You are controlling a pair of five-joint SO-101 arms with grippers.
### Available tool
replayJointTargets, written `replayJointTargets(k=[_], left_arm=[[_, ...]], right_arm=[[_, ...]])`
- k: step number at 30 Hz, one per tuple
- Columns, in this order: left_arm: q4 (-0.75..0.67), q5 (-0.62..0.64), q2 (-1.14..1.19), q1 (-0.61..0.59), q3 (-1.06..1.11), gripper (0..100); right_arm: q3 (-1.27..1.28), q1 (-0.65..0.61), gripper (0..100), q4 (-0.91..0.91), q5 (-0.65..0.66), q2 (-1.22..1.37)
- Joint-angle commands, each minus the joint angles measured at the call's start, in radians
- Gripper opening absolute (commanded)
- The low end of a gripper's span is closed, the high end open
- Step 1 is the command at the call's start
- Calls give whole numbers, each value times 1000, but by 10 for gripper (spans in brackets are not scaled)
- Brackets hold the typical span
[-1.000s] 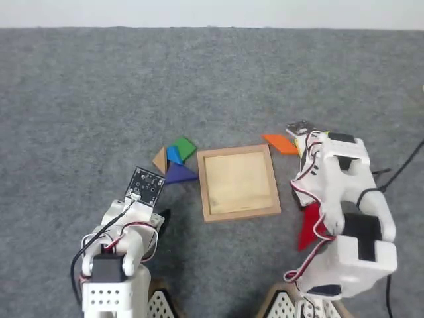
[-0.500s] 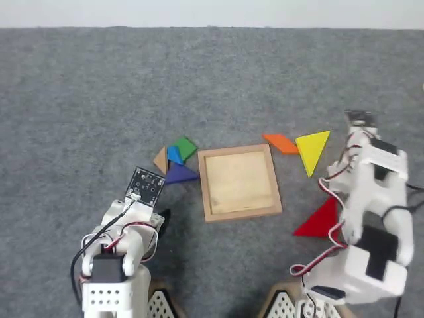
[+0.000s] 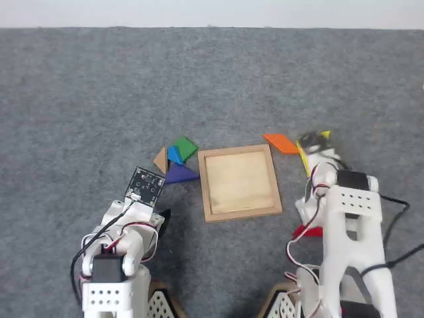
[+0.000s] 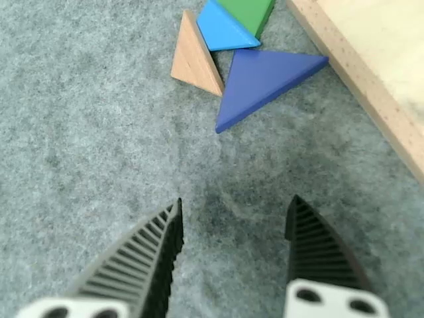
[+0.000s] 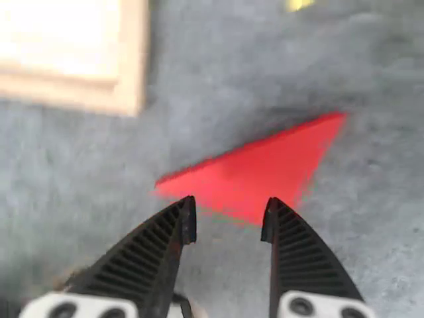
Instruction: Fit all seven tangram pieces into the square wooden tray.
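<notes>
Right gripper (image 5: 225,213), jaws narrowly parted and holding nothing, sits over the red triangle (image 5: 255,173) just right of the tray (image 3: 240,213). Left gripper (image 4: 233,213) gapes wide, empty, left of the tray. The right one has swung back in toward the tray.

No text, number, brand or sign can be read anywhere. The black board (image 3: 145,185) carries a few pale marks, too small to make out. The tray (image 3: 203,185) shows plain wood.
</notes>
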Motion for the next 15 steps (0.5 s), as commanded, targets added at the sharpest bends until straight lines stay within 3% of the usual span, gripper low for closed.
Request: replayJointTargets(k=[1,9,15], left_arm=[[9,8,-21,3,-5,245],[9,8,-21,3,-5,245],[9,8,-21,3,-5,245]], right_arm=[[-20,-30,184,97,201,45],[-25,-31,184,50,354,314],[-186,44,184,-87,216,572]])
